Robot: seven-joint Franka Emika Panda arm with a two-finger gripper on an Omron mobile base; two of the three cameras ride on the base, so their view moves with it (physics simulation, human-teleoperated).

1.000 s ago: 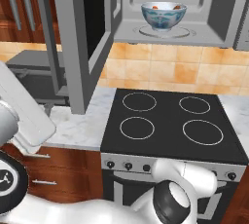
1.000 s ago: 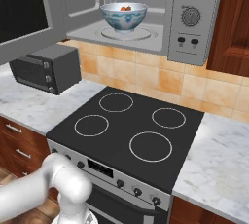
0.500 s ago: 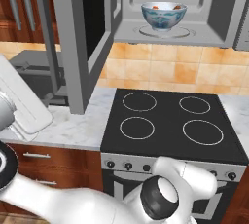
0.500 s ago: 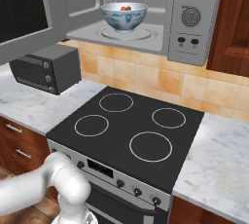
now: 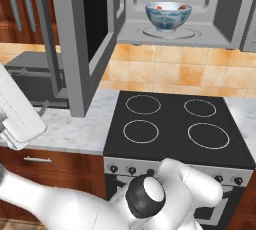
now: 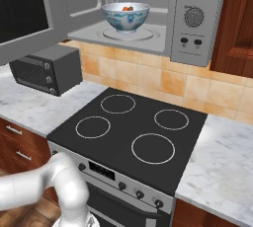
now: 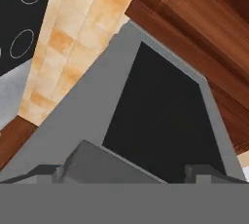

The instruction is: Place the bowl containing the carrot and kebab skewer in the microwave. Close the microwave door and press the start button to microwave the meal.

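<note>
The blue-patterned white bowl (image 5: 167, 17) (image 6: 125, 17) stands on the glass turntable inside the open microwave (image 6: 148, 36). An orange bit of carrot (image 6: 128, 8) and a dark reddish bit, perhaps the kebab skewer (image 5: 183, 7), peek over its rim. The microwave door (image 5: 80, 39) (image 6: 22, 11) hangs wide open to the left. In the hand view my gripper (image 7: 124, 175) is open, its fingertips (image 7: 48, 173) far apart, facing the door's dark window (image 7: 160, 121) from close by. My white hand (image 5: 17, 106) sits left of the door, over the counter.
A dark-grey toaster oven (image 6: 47, 68) stands on the marble counter under the open door. The black cooktop (image 5: 175, 124) lies below the microwave. The control panel with dial (image 6: 194, 17) is on the microwave's right side. Wooden cabinets (image 6: 237, 18) flank it.
My arm has swung, the elbow shifting left and the white hand rising slightly at the left by the door. The bowl and door have stayed put.
</note>
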